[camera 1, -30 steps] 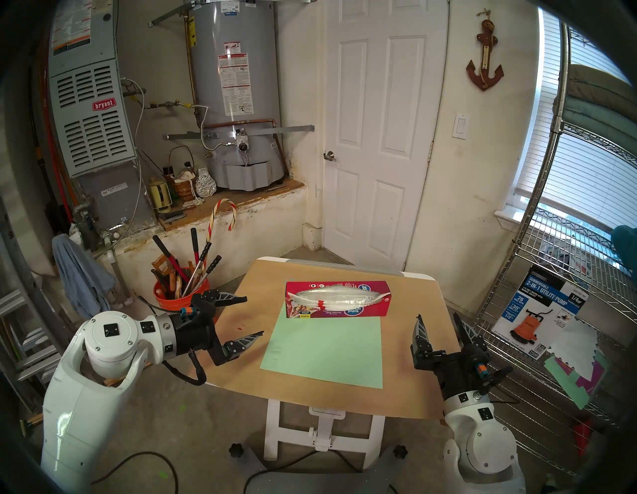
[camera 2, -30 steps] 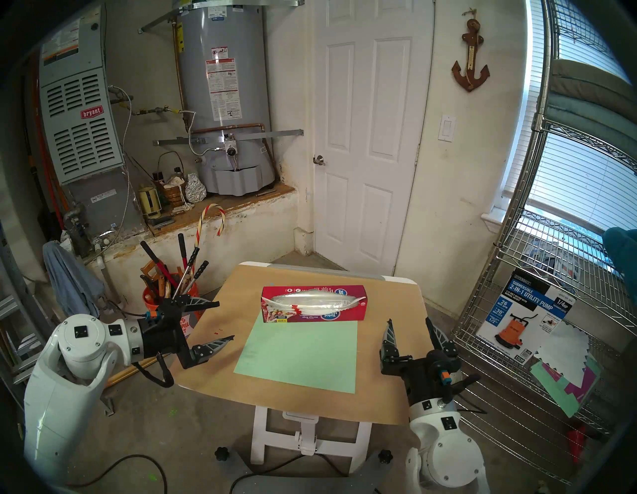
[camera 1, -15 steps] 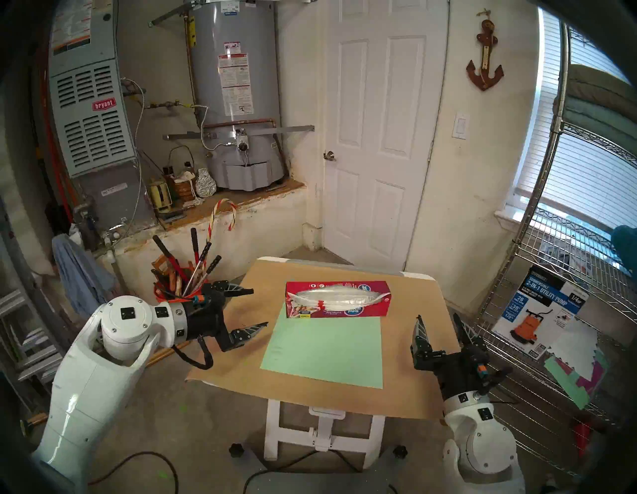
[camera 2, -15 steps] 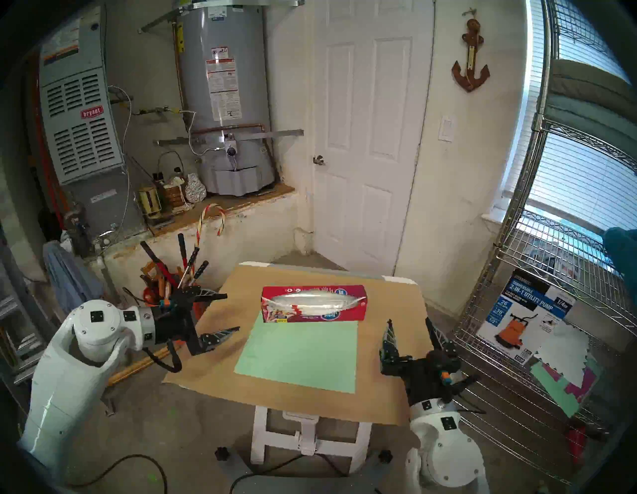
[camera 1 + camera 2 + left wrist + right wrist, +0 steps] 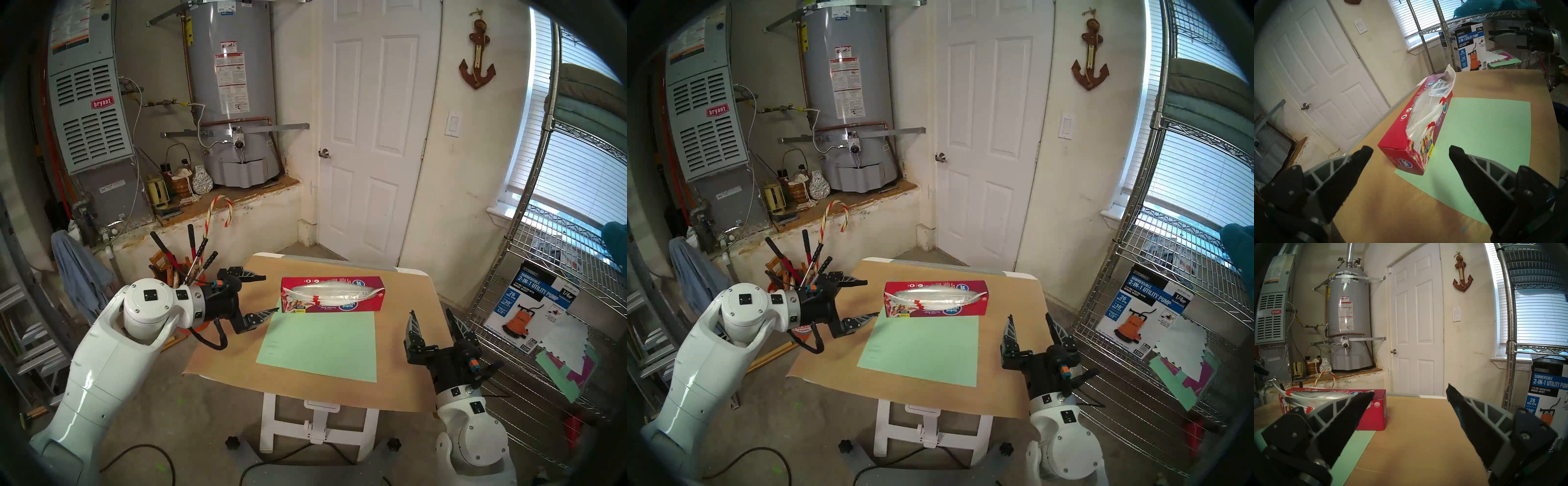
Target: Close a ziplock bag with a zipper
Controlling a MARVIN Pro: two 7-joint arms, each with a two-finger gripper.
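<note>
The ziplock bag [image 5: 330,293] is a clear, shiny pouch lying along the top of a red-and-purple box [image 5: 342,307] at the back of the table [image 5: 407,298]. Its zipper [image 5: 1425,117], a white track, curves along the pouch's near edge beside small red marks. My left gripper [image 5: 271,294] hovers open just left of the box's left end, its jaws pointing at it. In the left wrist view the box end sits between the open fingers [image 5: 1356,162]. My right gripper [image 5: 430,310] stands open near the table's right edge, pointing away from me, with nothing in it.
A light green sheet [image 5: 322,342] lies flat in front of the box. An orange bucket of long-handled tools [image 5: 190,258] stands on the floor behind my left arm. A wire shelf [image 5: 529,342] with a pump carton [image 5: 529,305] stands close to my right arm.
My left arm has swung forward and to the right, bringing its open gripper from the table's left edge up to the box's left end. The right arm has stayed still.
</note>
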